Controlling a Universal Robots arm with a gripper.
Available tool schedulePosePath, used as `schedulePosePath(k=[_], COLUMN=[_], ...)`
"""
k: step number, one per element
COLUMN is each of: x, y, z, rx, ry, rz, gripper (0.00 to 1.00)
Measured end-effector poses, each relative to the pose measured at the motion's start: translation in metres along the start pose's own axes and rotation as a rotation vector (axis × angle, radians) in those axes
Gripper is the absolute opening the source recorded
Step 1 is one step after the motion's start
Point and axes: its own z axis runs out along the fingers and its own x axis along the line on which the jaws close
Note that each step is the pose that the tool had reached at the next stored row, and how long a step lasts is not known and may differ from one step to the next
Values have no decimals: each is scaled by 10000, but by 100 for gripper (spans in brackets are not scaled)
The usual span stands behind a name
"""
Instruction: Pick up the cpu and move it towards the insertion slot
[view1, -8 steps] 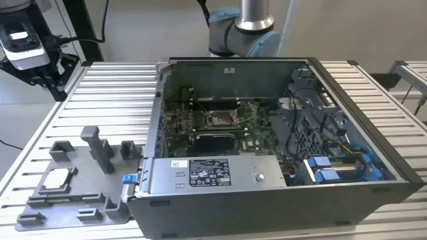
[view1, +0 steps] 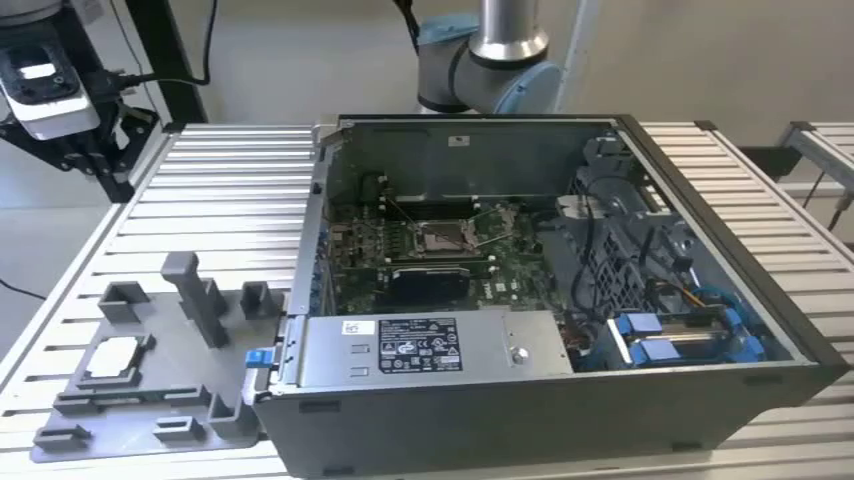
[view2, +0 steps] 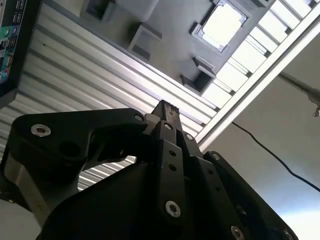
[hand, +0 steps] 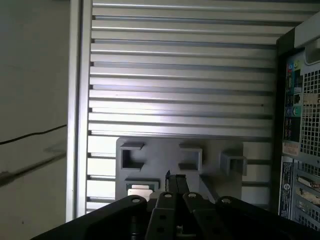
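Note:
The cpu (view1: 114, 355) lies flat, silvery face up, in a recess of the grey tray (view1: 174, 400) at the exterior view's lower left. It also appears in the second wrist view as the cpu (view2: 222, 25) and, partly hidden behind the fingers, as the cpu (hand: 139, 190). My gripper (view1: 83, 150) hangs high above the slatted table at the exterior view's upper left, far from the tray. Its fingertips (view2: 165, 107) meet with nothing between them, so it is shut and empty. The insertion slot (view1: 442, 237) sits on the green motherboard inside the open case.
The open computer case (view1: 561, 300) fills the table's middle and right; its rear panel (hand: 300, 125) flanks the tray (hand: 160, 150). Upright blocks (view1: 194, 290) stand on the tray. The arm's base (view1: 487, 70) rises behind the case. A cable (view2: 270, 150) runs along the floor.

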Motion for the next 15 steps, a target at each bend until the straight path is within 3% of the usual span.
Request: schedulePosePath(k=[6,9,12,15], x=[0,42,121,193], y=[0,-12,-82,-189], z=[0,-1,-3,-7], rx=[0,0,0,0], ry=[1,0,0,1], rz=[0,0,0,0], gripper=[0,0,0,0])
